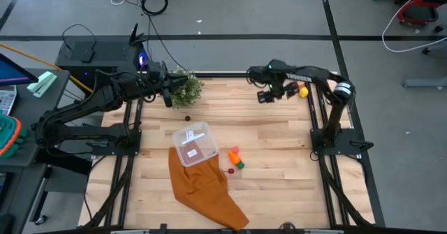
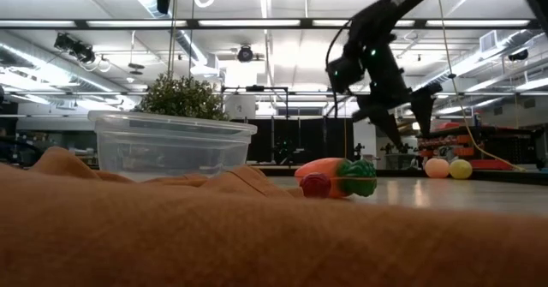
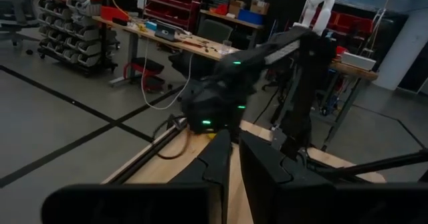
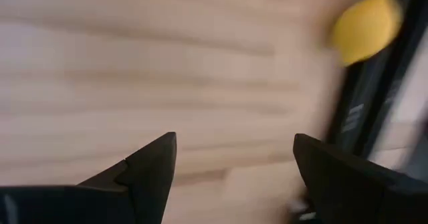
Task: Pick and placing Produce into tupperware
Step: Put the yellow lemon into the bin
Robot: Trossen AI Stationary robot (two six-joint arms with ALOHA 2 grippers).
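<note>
The clear tupperware (image 1: pixel 192 143) stands on the upper end of the rust-orange cloth (image 1: pixel 206 188); it also shows in the low view (image 2: pixel 171 141). The carrot (image 2: pixel 330 171) with its green tip, and small red and pink pieces (image 1: pixel 235 152), lie on the table just right of the box. The yellow lemon (image 1: pixel 303 92) (image 4: pixel 368 27) and the orange ball (image 2: pixel 437 168) sit near the far right edge. My right gripper (image 1: pixel 267 96) (image 4: pixel 234 140) hovers open above bare wood, left of the lemon. My left gripper (image 1: pixel 167 96) (image 3: pixel 234 144) is raised beside the potted plant, fingers shut.
The bushy potted plant (image 1: pixel 185 89) stands at the far edge, next to my left gripper. A small dark piece (image 1: pixel 187 117) lies between the plant and the box. Black frame rails (image 1: pixel 316 119) border the table's sides. Bare wood lies between the box and my right gripper.
</note>
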